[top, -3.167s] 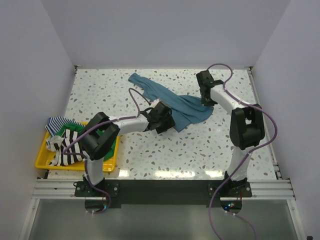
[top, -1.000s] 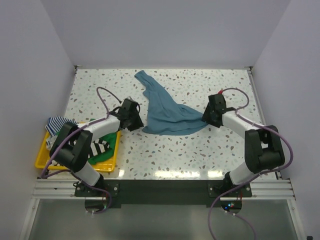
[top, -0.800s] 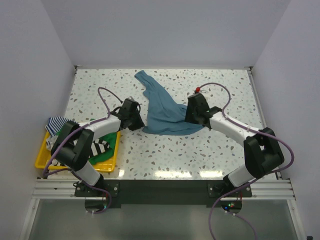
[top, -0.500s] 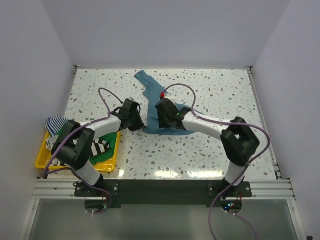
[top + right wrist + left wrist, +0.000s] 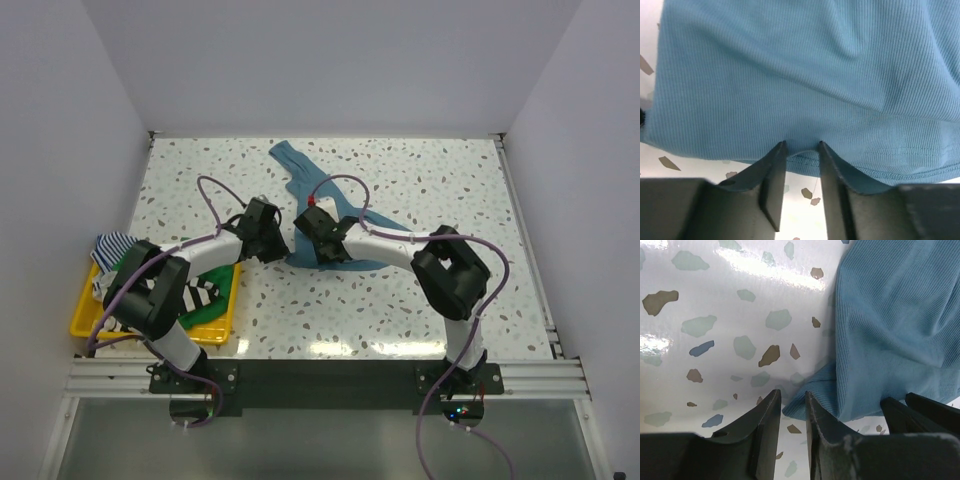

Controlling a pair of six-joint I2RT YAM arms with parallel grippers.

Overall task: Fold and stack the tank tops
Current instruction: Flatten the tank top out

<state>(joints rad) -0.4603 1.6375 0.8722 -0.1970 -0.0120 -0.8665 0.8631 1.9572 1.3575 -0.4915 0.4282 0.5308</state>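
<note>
A plain teal tank top lies rumpled mid-table, one strap end reaching toward the back. My left gripper is low at its near left corner. In the left wrist view the jaws stand narrowly open, with the tip of the teal corner lying between them. My right gripper reaches across from the right to the near hem. In the right wrist view its fingertips press into the teal cloth, a small bulge of hem between them and a gap still showing.
A yellow tray at the near left edge holds a thin blue-striped top, a green one and a black-and-white striped one. The right forearm lies over the teal top's right part. White walls enclose the speckled table.
The right arm has swept left across the teal top, from its right edge to the near hem beside the left gripper. The left jaws have narrowed and the right jaws have widened. The left arm shifted left toward the tray.
</note>
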